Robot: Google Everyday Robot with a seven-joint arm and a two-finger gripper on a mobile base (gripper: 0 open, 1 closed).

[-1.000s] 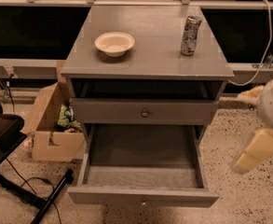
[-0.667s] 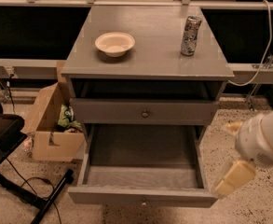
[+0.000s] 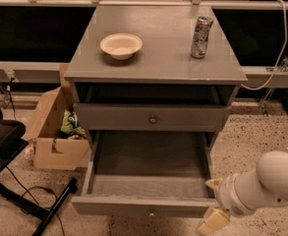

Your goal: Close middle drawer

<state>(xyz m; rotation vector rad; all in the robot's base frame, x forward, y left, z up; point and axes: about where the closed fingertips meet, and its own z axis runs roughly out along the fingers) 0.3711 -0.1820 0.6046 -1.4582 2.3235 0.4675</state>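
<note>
The middle drawer (image 3: 148,181) is pulled far out of the grey cabinet and holds nothing. Its front panel (image 3: 109,206) carries a small round knob (image 3: 152,213) at the centre. The like drawer front above it (image 3: 153,118) is shut. The lowest drawer is hidden under the open one. My gripper (image 3: 211,203), on a white arm (image 3: 266,181), is at the drawer's front right corner. Its cream fingers (image 3: 213,221) are spread apart, one above and one below the front's top edge, holding nothing.
On the cabinet top (image 3: 158,58) stand a cream bowl (image 3: 121,45) and a drink can (image 3: 201,37). An open cardboard box (image 3: 52,132) with packets sits on the floor at the left, next to a black stand (image 3: 15,181). A cable (image 3: 276,58) hangs at the right.
My arm has swung down and to the left, from beside the cabinet's right side to the open drawer's front right corner. The drawer has not moved.
</note>
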